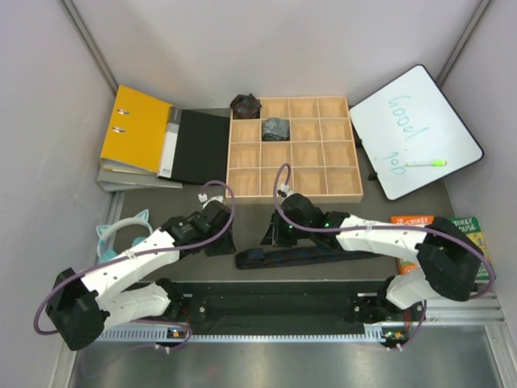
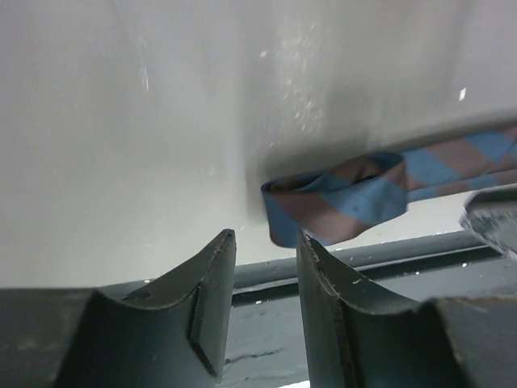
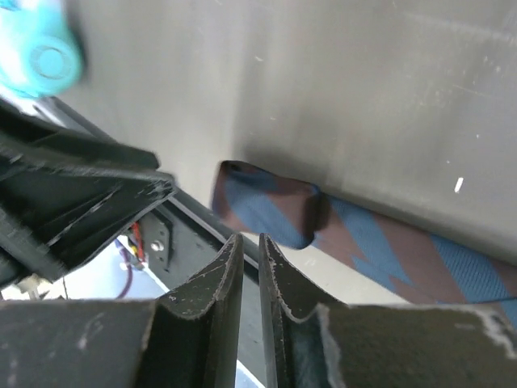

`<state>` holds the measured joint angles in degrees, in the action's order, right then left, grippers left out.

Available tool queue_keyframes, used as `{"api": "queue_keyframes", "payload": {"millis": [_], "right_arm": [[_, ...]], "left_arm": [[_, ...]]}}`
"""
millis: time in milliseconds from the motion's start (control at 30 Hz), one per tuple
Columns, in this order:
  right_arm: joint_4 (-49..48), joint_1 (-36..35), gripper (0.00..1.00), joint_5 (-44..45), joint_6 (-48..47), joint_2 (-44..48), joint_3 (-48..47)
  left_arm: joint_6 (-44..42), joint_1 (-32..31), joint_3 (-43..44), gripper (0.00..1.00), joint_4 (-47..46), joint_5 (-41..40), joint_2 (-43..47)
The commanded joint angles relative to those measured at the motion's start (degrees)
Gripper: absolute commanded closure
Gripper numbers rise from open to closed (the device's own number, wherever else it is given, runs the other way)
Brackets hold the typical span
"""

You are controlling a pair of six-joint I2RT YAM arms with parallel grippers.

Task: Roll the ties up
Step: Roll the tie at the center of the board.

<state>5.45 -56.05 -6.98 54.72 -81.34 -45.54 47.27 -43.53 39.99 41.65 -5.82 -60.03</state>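
First turn of the roll, by the look of it: the striped tie [image 1: 307, 257] lies stretched flat on the near side of the wooden tray [image 1: 323, 198], its left end folded over into a loose loop. The left gripper [image 2: 266, 236] hovers just short of that fold, jaws parted and empty. The right gripper [image 3: 249, 240] hangs over the same end, jaws a sliver apart, holding nothing. Next, I'd say, one must pinch the fold and turn it along the strip while the other steadies the cloth. A rolled tie [image 1: 275, 127] sits in a tray compartment, a darker bundle [image 1: 245, 105] at the tray's far-left corner.
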Motion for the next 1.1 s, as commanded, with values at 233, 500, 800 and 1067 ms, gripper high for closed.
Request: {"api": "queue_keyframes", "payload": {"millis": [233, 500, 800, 1067], "right_arm": [[-12.65, 1.12, 0.89, -9.63, -0.14, -8.92, -1.04], [-16.00, 1.12, 0.90, -10.07, 0.21, -10.15, 1.15], [-17.32, 1.12, 0.93, -8.49, 0.30, -12.00, 3.26], [-18.55, 1.12, 0.94, -7.61, 0.65, -13.14, 5.72]], "left_arm": [[2.74, 0.20, -4.65, 0.61, -2.27, 3.63, 4.04], [3.53, 0.20, -7.11, 0.62, -4.64, 5.30, 5.27], [3.45, 0.11, -7.64, 0.63, -4.82, 5.47, 7.38], [4.33, 0.11, -9.14, 0.58, -5.96, 5.56, 10.54]]}}
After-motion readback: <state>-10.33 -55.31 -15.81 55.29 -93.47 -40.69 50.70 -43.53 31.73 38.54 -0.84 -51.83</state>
